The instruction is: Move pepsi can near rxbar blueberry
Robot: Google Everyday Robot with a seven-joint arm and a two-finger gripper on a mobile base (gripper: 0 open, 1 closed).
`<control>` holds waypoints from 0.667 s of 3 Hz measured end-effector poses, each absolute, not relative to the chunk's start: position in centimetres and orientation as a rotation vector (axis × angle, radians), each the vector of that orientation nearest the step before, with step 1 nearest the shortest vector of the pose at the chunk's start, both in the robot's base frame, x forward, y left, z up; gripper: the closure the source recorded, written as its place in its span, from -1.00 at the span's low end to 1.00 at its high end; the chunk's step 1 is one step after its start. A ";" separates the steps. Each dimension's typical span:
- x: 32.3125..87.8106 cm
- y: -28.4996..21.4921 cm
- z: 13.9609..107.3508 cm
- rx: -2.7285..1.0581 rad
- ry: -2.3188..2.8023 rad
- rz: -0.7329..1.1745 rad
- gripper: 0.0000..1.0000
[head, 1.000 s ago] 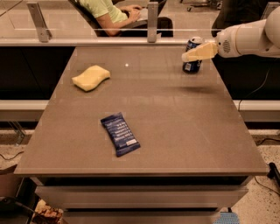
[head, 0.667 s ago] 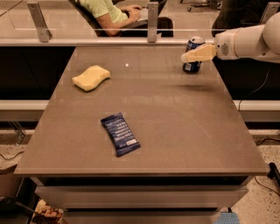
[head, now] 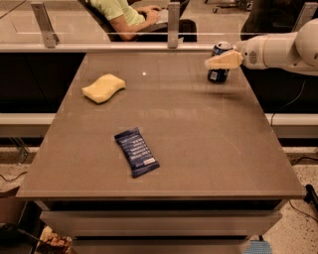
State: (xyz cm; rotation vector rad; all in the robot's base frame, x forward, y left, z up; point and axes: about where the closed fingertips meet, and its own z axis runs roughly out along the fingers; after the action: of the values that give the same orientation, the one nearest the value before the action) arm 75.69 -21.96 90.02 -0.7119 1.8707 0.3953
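**Gripper at the can, upper right of the frame**

Gripper [head: 222, 60] count was one. It reached in from the right edge on a white arm [head: 278, 49], and its tan tip lay across the front of the pepsi can [head: 217, 74]. It was not yet clamped on the can. The arm itself was cut off by the right edge of the frame.

One pepsi can stood upright near the table's far right corner, in the upper right. Its middle band was covered by the tan tip, so only the silver top and the lower blue part showed. Its base rested on the table [head: 198, 129].

One rxbar blueberry [head: 137, 152] lay flat left of centre, toward the near edge and turned at a slant. It was well apart from the can. Its white lettering was too small to read.

One yellow sponge [head: 103, 88] lay in the upper left part of the tabletop, apart from both the bar and the can.

One person [head: 124, 12] in a green shirt sat beyond the table, at the top of the frame, with the head cut off by the upper edge.
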 end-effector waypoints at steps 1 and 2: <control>75.8 -21.7 89.9 -0.715 1.871 0.400 -0.19; 75.8 -21.4 89.7 -0.718 1.872 0.404 0.28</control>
State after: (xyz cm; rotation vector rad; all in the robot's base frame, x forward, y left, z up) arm 75.84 -21.40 89.68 -0.7180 1.8721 0.4044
